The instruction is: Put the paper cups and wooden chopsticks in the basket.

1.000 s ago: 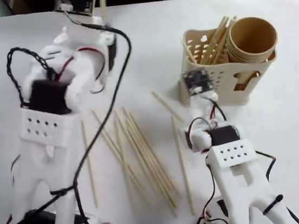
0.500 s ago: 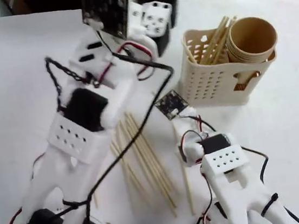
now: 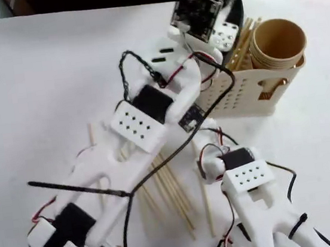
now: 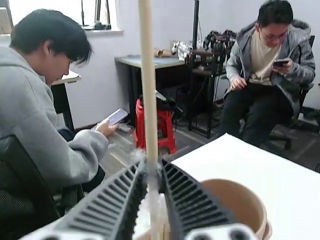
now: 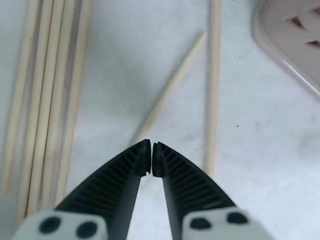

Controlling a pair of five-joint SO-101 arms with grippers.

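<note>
The left gripper [image 4: 149, 167] hangs over the basket [image 3: 242, 93], its fingers pinched tight on one upright chopstick [image 4: 146, 75], most of which stands above the grip, with the stacked paper cups [image 4: 235, 200] just beneath. Released here, the stick could drop into the cups instead of beside them, or clip a rim and tumble onto the counter [image 3: 39, 78]; so narrow a hold may also let it swivel. The right gripper [image 5: 151, 152] sits low over the loose chopsticks [image 5: 47, 100], fingers closed on nothing, tips all but touching. The left arm's cable [image 3: 233, 82] drapes near the right arm and could snag.
</note>
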